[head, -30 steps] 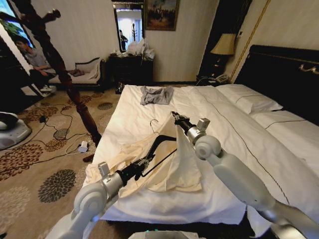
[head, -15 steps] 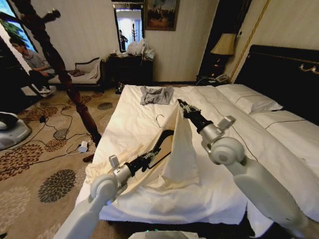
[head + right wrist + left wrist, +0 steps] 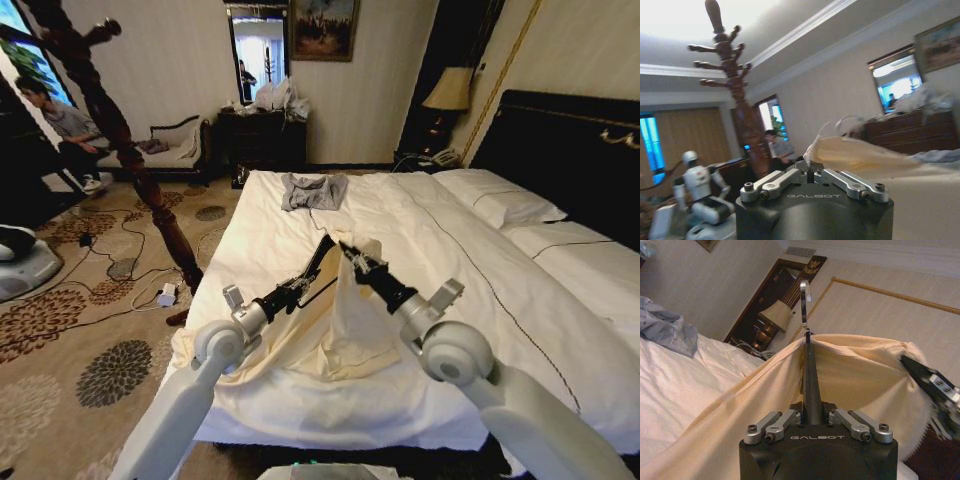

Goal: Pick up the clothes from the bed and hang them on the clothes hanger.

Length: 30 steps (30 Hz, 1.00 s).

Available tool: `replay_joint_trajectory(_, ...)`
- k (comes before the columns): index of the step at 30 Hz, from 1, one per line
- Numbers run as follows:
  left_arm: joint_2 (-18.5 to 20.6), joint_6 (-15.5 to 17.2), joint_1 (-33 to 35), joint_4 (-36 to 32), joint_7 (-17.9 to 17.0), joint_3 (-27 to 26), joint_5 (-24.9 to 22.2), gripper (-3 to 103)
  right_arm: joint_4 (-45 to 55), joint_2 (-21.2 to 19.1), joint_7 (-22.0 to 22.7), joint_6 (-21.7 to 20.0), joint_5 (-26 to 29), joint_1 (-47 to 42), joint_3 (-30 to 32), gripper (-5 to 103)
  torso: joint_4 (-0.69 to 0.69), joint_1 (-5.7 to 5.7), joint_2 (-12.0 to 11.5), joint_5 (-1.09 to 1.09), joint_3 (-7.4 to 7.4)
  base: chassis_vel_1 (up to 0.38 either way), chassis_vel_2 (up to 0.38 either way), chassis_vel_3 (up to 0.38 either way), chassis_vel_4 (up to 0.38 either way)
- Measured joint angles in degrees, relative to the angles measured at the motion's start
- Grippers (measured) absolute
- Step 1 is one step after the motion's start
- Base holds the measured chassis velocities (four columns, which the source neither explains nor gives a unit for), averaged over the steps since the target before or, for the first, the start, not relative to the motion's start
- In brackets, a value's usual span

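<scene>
Shirt (image 3: 345, 320) up off the bed (image 3: 480, 270), that pale cream-yellow cloth, and I have it raised between both arms over the middle of the white sheets. My left gripper (image 3: 293, 291) reaches in from seven o'clock in the head view, jaws clamped tight on the black clothes hanger (image 3: 318, 263). From my left wrist the hanger's bar (image 3: 811, 385) runs straight out of the jaws, its silver hook (image 3: 804, 302) poking up past the fabric's top edge. The shirt (image 3: 850, 375) hangs behind that bar on both sides.

My right gripper (image 3: 352, 256) comes in from five o'clock, jaws pinched narrow on a fold of the shirt right beside the hanger's upper end. In my right wrist view a bunched bit of the cream cloth (image 3: 860, 152) sits squeezed between the fingertips.

Below the two grippers the shirt hangs in a loose sheet, its lower part trailing on the mattress toward the near left edge of the bed.

Up at twelve o'clock a small grey garment (image 3: 313, 190) lies crumpled near the far edge, well apart. The dark wooden coat stand (image 3: 120, 130) rises at ten o'clock, off the bed, over the patterned carpet (image 3: 90, 330).
</scene>
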Motion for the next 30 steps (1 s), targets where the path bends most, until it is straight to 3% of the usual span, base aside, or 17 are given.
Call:
replay_joint_trajectory(4,0.78,-0.13,-0.28,-0.35,-0.07,-1.22,-0.28,18,0.14,-0.8,-3.32,-0.41,-0.3,0.17,-0.63,1,0.0,0.0,0.0,-0.01,0.0,0.0,0.0,0.0,0.0)
replay_joint_trajectory(8,1.56,-0.11,-0.35,-1.82,-0.37,-2.38,-0.94,18,-1.67,-1.3,-2.42,-2.95,-2.45,-0.29,-1.83,-2,0.0,0.0,0.0,-0.01,0.0,0.0,0.0,0.0,0.0)
replay_joint_trajectory(12,3.1,0.03,-0.36,-3.84,-0.45,-3.27,-1.25,18,-3.01,-1.04,0.52,-5.03,-4.66,-0.7,-4.13,14,0.0,0.0,0.0,0.01,0.0,0.0,0.0,0.0,0.0)
replay_joint_trajectory(17,5.21,0.09,-0.54,-5.29,-0.48,-4.85,-1.62,18,-3.49,-0.82,1.38,-6.25,-2.77,-1.41,-4.82,30,0.02,0.0,0.0,0.0,0.0,0.0,0.0,0.0,0.0)
replay_joint_trajectory(20,6.93,-0.06,-0.52,-6.67,-0.69,-5.82,-2.02,18,-3.44,-3.78,-1.03,-6.11,-3.59,-4.18,-1.35,47,-0.02,0.0,0.0,0.0,0.0,0.0,0.0,0.0,0.0)
replay_joint_trajectory(24,9.63,-0.61,0.73,-9.2,-0.69,-6.93,-2.07,18,-3.42,-6.98,-1.95,-3.27,-7.05,-4.06,4.08,57,-0.04,-0.01,0.0,0.0,-0.01,0.0,0.0,0.0,0.0)
replay_joint_trajectory(28,12.79,-1.15,3.14,-12.05,-0.54,-8.36,-1.74,18,-4.26,-9.88,-0.14,-2.74,-2.14,-1.75,9.93,73,0.04,-0.01,0.0,0.0,0.0,0.0,0.0,0.0,0.0)
replay_joint_trajectory(30,13.93,-1.26,3.8,-12.99,-0.41,-8.43,-1.57,18,-5.78,-11.44,-1.87,-1.61,-0.2,-1.47,12.65,79,0.04,-0.01,0.0,-0.01,0.0,0.0,0.0,0.0,0.0)
